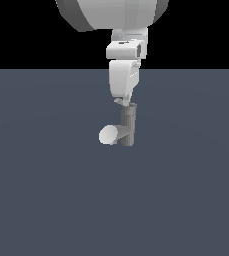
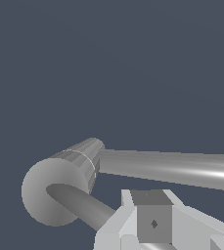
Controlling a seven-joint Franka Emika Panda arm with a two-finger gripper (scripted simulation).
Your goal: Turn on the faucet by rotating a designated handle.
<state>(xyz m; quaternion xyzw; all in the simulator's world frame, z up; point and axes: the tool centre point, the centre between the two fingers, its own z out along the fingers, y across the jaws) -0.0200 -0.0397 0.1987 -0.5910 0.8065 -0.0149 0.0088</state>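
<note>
The faucet (image 1: 128,127) is a small grey upright tap on the dark floor, and its thick spout (image 1: 108,135) ends in a pale round face toward the exterior view's left. In the wrist view I look down on its round cap (image 2: 42,195), with the long spout (image 2: 172,168) running off to the right. The handle (image 2: 79,205) is a thin dark lever running from the cap to under my fingers. My gripper (image 1: 122,102) hangs just above the tap's top with fingers together, empty; it also shows in the wrist view (image 2: 151,205). In the exterior view I cannot tell the handle from the fingertips.
The white arm (image 1: 123,75) comes straight down from the top of the exterior view. A flat dark grey floor (image 1: 46,200) lies all around the tap.
</note>
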